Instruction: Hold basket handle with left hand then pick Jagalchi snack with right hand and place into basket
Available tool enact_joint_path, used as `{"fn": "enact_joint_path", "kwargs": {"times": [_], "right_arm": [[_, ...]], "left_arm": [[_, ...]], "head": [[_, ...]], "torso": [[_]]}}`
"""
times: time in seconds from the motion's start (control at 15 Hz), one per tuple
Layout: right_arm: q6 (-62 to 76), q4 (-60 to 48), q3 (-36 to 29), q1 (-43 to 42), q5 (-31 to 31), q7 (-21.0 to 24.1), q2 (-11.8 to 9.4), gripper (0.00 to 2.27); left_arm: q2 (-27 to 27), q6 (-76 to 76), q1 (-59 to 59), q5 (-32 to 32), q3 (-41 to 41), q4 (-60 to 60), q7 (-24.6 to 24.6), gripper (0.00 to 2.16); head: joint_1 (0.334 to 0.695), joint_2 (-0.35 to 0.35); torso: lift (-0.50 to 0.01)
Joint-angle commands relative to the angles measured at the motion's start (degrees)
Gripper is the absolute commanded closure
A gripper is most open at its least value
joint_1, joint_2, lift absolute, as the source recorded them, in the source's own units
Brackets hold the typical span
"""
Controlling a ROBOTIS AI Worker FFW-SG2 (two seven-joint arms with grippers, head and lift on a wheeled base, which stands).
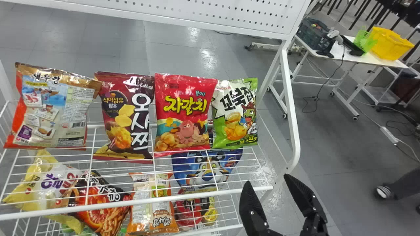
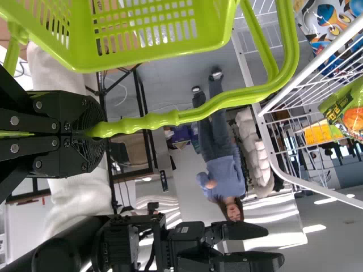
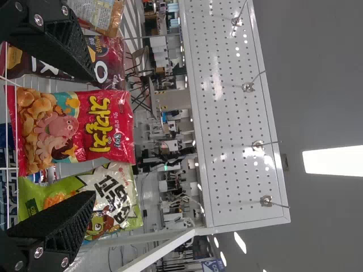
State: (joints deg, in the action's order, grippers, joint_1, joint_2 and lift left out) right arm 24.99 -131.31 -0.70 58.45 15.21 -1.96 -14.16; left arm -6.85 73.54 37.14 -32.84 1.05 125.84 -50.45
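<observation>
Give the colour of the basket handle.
Lime green; the basket handle shows best in the left wrist view.

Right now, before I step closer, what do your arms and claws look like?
My left claw and right claw are black, with ridged fingers and round, silvery screws. The right claw's fingers are flat and taper towards their tips. My right arm is black too, with a smooth, rounded section, boxier parts, a dark cable and a small pale label.

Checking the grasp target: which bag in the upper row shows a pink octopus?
The bright red Jagalchi snack, third from the robot's left, between the maroon bag and the green-and-white one; it alone shows an octopus.
</observation>
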Motion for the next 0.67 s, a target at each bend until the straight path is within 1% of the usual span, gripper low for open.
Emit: {"fn": "enact_joint_path", "kwargs": {"times": [0.0, 0.4, 0.53, 0.6], "right_arm": [[-1.23, 0.0, 0.09, -0.53, 0.0, 0.11, 0.01, 0.08], [-2.81, -0.27, 0.35, -1.5, -0.35, 0.29, 0.01, 0.08], [-5.8, -0.18, 0.44, -2.9, -0.79, 0.47, 0.01, 0.08], [-8.78, -0.18, 0.7, -4.22, -1.32, 1.26, 0.01, 0.08]], "left_arm": [[0.0, 0.78, 0.39, -0.12, 0.0, 0.98, 0.18, 1.22], [-0.09, 1.49, 0.65, -0.21, -0.17, 1.95, 0.53, 1.22], [-0.26, 1.66, 0.74, -0.3, -0.17, 2.3, 0.53, 1.22], [-0.44, 1.66, 0.82, -0.3, -0.17, 2.48, 0.53, 1.22]], "head": [[0.695, -0.35], [0.695, -0.35], [0.695, -0.35], [0.695, -0.35]], "torso": [[-0.01], [-0.01], [-0.01], [-0.01]]}}
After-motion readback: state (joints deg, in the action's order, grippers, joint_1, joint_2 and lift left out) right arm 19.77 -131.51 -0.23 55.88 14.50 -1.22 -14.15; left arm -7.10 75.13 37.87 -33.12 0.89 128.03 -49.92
